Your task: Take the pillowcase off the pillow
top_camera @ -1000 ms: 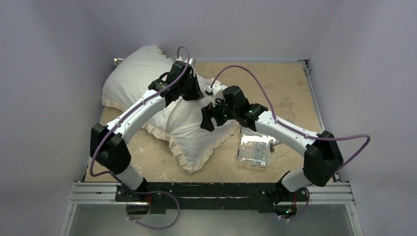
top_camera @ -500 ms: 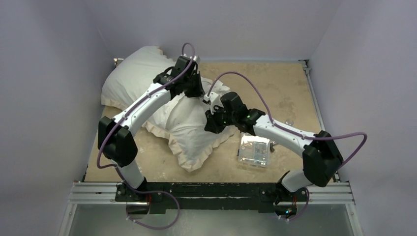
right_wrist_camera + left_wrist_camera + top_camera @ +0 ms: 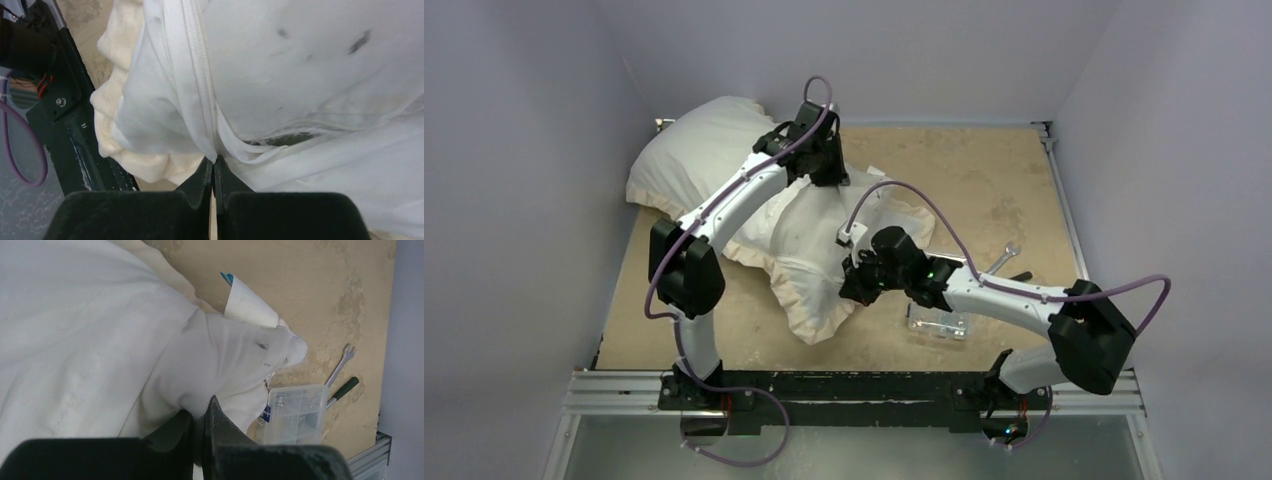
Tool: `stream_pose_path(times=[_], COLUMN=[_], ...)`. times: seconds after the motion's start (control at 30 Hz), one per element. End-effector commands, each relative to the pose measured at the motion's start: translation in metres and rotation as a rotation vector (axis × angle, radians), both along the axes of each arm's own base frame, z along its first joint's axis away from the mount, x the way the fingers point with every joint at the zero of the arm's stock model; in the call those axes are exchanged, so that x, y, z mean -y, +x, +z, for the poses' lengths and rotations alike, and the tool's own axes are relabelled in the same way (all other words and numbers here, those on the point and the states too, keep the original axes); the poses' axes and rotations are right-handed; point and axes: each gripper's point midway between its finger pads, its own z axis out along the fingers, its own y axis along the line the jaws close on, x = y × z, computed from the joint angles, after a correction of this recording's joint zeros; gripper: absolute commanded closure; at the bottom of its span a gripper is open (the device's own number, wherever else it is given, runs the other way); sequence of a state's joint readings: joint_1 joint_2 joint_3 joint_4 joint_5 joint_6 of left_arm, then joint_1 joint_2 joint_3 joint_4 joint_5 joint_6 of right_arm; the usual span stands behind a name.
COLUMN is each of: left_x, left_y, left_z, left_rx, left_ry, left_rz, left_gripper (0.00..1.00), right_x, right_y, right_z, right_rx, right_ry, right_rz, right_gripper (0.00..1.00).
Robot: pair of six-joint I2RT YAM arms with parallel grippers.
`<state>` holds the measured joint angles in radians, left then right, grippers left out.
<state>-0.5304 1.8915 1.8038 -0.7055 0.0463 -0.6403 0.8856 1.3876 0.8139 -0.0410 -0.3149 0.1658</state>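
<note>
The plump white pillow (image 3: 689, 160) lies at the far left, and its speckled end (image 3: 320, 55) shows in the right wrist view. The pillowcase (image 3: 809, 300), white with a cream frill (image 3: 125, 135), lies crumpled mid-table. My left gripper (image 3: 829, 178) is at the far side, shut on a fold of the pillow's white fabric (image 3: 225, 365). In its wrist view the left gripper (image 3: 200, 412) pinches that fold. My right gripper (image 3: 852, 285) is shut on the pillowcase's zipper edge (image 3: 202, 90). Its tips (image 3: 213, 162) meet on that hem.
A clear plastic compartment box (image 3: 939, 320) stands to the right of the pillowcase, under the right forearm. A wrench (image 3: 1002, 255) and a dark-handled screwdriver (image 3: 1021, 276) lie beyond it. Walls close in on three sides of the tan table (image 3: 984, 170).
My right gripper went from open to shut on the pillowcase's zipper edge and drew nearer to the bases. The left arm stretched farther back, dragging the pillow's fabric with it.
</note>
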Motion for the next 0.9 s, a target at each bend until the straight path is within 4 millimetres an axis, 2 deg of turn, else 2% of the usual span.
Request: stream_pose_path(times=[0.0, 0.1, 0.23, 0.37, 0.6, 0.7, 0.77, 0.87], left_x=[-0.012, -0.033, -0.050, -0.065, -0.088, -0.088, -0.077, -0.064], left_y=[0.071, 0.088, 0.110, 0.123, 0.128, 0.123, 0.114, 0.093], left_z=[0.083, 0.083, 0.095, 0.107, 0.121, 0.126, 0.125, 0.110], left_rx=[0.324, 0.348, 0.366, 0.379, 0.396, 0.395, 0.377, 0.315], left_ry=[-0.100, -0.092, -0.150, -0.166, -0.192, -0.208, -0.237, -0.253], left_rz=[0.185, 0.283, 0.350, 0.395, 0.441, 0.418, 0.346, 0.240], left_gripper=[1.00, 1.00, 1.00, 1.00, 1.00, 1.00, 1.00, 0.97], right_x=[-0.011, -0.011, -0.006, 0.000, 0.018, 0.018, 0.013, 0.006], right_y=[-0.075, -0.095, -0.106, -0.106, -0.093, -0.083, -0.074, -0.061], right_z=[-0.024, -0.040, -0.052, -0.058, -0.087, -0.082, -0.069, -0.039], right_rx=[-0.208, -0.253, -0.280, -0.280, -0.263, -0.221, -0.182, -0.129], right_ry=[-0.015, -0.066, -0.113, -0.138, -0.257, -0.249, -0.219, -0.156], right_rz=[0.155, 0.205, 0.227, 0.201, 0.087, 0.043, 0.010, -0.038], right_gripper=[1.00, 1.00, 1.00, 1.00, 1.00, 1.00, 1.00, 0.86])
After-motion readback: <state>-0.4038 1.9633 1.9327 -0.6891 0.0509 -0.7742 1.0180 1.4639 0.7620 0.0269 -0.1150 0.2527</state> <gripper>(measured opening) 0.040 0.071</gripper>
